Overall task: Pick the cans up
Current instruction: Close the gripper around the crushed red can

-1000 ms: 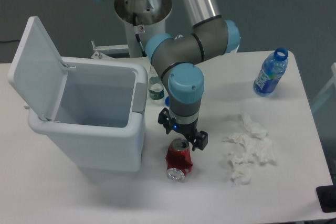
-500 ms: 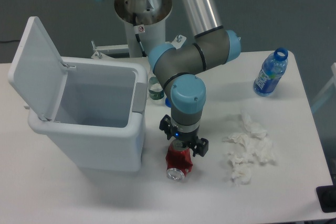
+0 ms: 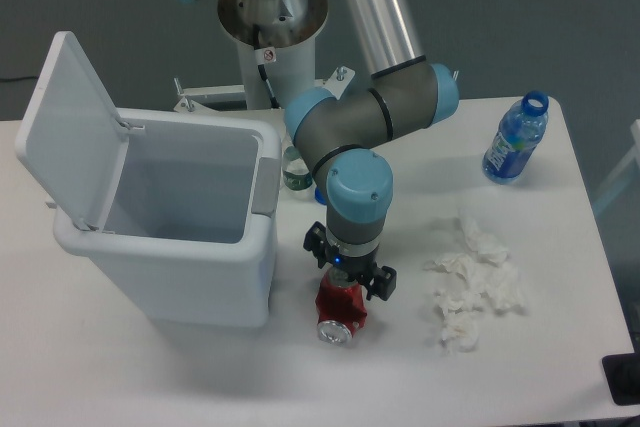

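Red can (image 3: 341,311): dented, lying on its side on the white tabletop (image 3: 200,367) low in the middle of the frame, its silver end facing the camera; it is sitting just to the right of the bin's lower right corner.
Claw (image 3: 347,280): pointing straight down and sitting right at the can's upper end; its black fingers are showing on either side of that end, but whether they are pinching the can or merely straddling it cannot be told from this angle.
Arm: grey links with light blue joint caps (image 3: 358,185), bending down from the silver upper tube at the top centre of the frame and hanging over the can.
Bin (image 3: 170,257): white plastic, standing at the left of the frame with its hinged lid (image 3: 62,127) tilting open toward the upper left; the inside is showing pale walls.
Blue bottle (image 3: 516,139): standing capped at the upper right of the frame, well apart from the can.
Green-labelled bottle (image 3: 295,173): peeking out between the bin's right wall and the arm, mostly hidden.
Crumpled tissues (image 3: 472,282): lying in a loose white heap at the right of centre, near the can but not touching it.
Robot base (image 3: 270,27): white column standing behind the bin at the top of the frame.
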Available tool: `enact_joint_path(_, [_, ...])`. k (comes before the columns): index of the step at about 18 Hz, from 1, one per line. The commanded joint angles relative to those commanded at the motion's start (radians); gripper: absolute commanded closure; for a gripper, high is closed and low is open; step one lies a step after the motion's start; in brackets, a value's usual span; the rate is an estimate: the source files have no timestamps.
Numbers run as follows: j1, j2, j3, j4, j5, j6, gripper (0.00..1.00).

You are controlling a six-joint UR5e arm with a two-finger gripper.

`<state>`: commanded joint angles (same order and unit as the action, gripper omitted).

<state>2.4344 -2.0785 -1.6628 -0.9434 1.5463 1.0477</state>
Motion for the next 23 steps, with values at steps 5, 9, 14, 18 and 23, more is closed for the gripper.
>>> enact_joint_path(5, [0.000, -0.002, 0.000, 0.000, 0.000, -0.005, 0.00])
enact_joint_path(9, [-0.002, -0.008, 0.002, 0.002, 0.000, -0.005, 0.00])
enact_joint_path(14, [-0.002, -0.009, 0.003, 0.002, 0.000, -0.005, 0.16])
enact_joint_path(18, [-0.002, -0.009, 0.008, 0.000, 0.000, -0.003, 0.24])
enact_joint_path(23, [0.000, -0.008, 0.009, 0.000, 0.000, -0.003, 0.37])
